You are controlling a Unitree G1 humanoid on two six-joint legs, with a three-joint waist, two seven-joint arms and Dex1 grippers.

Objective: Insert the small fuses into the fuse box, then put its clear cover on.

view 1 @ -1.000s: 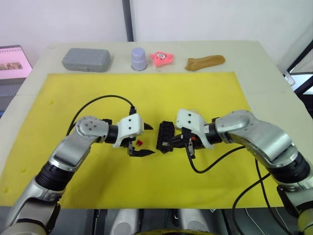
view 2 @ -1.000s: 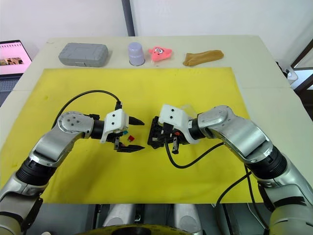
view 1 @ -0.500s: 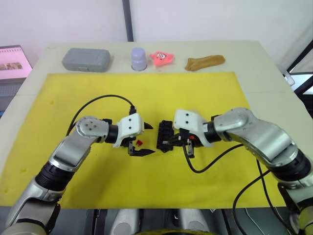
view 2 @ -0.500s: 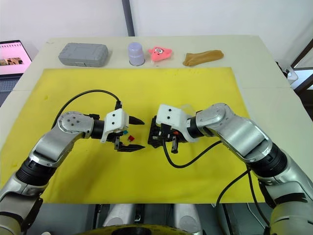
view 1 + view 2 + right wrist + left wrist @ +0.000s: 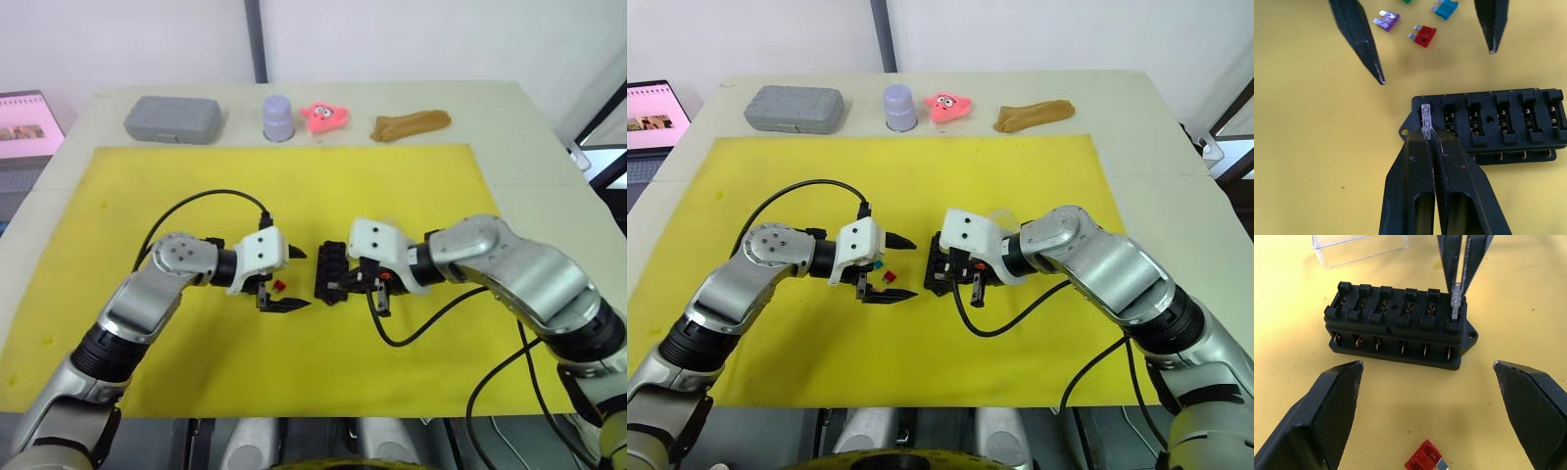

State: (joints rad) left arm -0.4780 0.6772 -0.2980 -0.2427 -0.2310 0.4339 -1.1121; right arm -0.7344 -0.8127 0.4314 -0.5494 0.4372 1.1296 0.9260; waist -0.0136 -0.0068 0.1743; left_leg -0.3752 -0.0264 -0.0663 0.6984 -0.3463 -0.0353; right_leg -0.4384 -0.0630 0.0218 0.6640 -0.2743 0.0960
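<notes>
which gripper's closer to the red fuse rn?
Left. The left gripper is open, straddling the red fuse on the mat. The right gripper is at the fuse box, pinching a clear fuse.

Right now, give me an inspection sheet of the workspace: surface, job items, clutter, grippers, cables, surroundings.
Surface: yellow mat on a beige table.
Job's things: black plastic fuse box on the mat, five slots unfilled; clear-grey fuse at its end slot; red fuse, purple fuse and teal fuse loose on the mat; clear cover beyond the box.
Clutter: grey rounded case, lavender cup, pink toy, brown cloth along the far edge.
Grippers: left gripper open beside the box; right gripper pinching the clear-grey fuse.
Cables: black cable on each arm.
Surroundings: screen at left.
</notes>
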